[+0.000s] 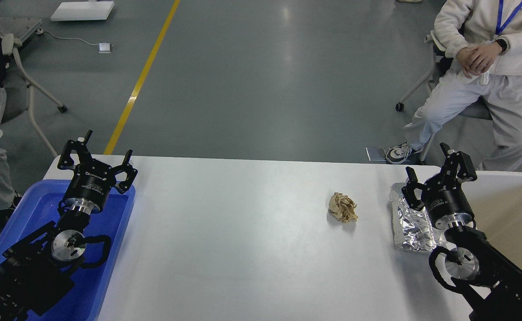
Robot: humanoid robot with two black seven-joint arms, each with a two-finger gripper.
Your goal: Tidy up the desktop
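Note:
The desktop (243, 232) is a large white tabletop filling the lower part of the head view. A crumpled brown paper ball (343, 207) lies on it right of centre. A crinkled sheet of silver foil (408, 223) lies near the right edge, partly under my right arm. My right gripper (426, 162) hangs open well above the foil's far end, with nothing between its fingers. My left gripper (107, 145) is open and empty at the table's far left corner, over the far end of the blue tray (118, 236).
The blue tray sits at the desktop's left edge under my left arm. A beige bin (510, 209) stands past the right edge. A seated person (488, 67) is beyond the far right corner. Chair legs (38, 102) stand at the far left.

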